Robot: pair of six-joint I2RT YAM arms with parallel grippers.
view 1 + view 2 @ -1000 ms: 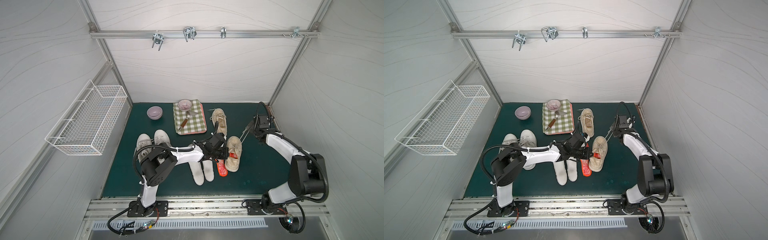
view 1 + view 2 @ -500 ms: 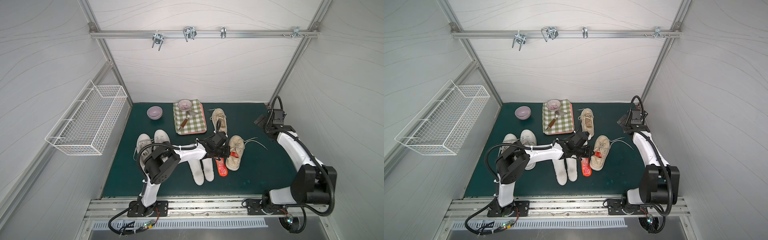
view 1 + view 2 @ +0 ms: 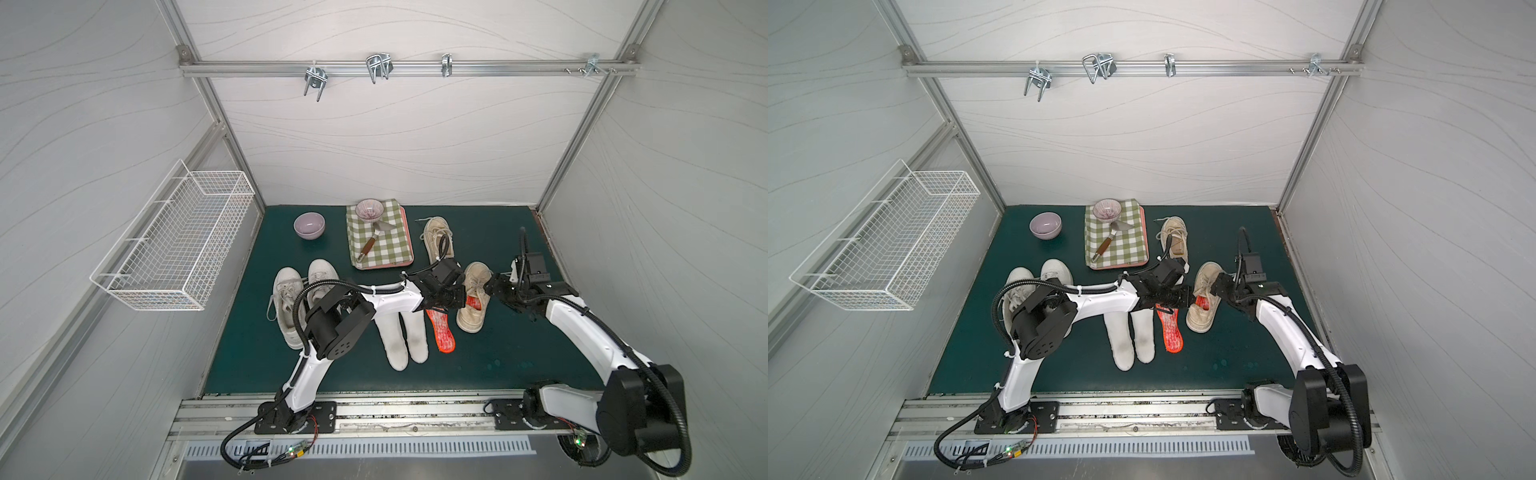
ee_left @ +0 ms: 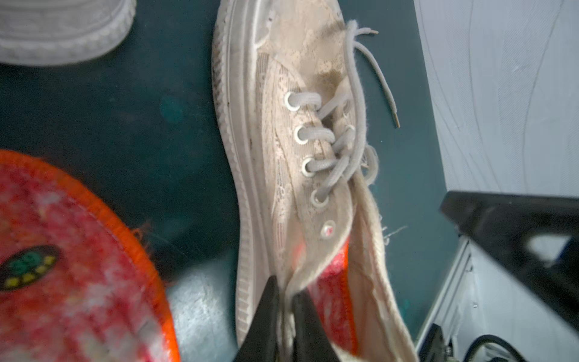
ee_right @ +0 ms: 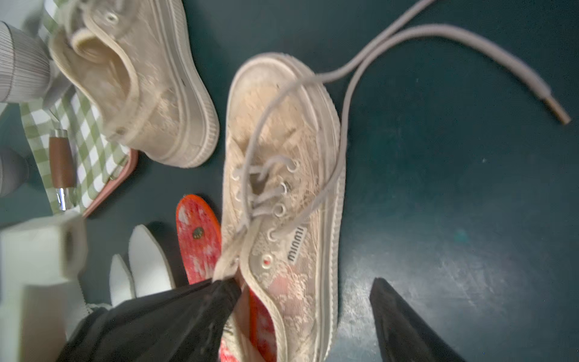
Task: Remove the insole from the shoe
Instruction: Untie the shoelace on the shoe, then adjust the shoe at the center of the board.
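Left wrist view — jaws pinch shoe [image 4: 282, 150] rim, insole [image 4: 332, 279] beside.

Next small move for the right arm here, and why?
Probably: lower the open right gripper into the beige shoe and close on the red insole. The left gripper pinches the shoe's collar, which steadies it, and that insole is exposed at the heel but not yet out. The other insole already lies on the mat.
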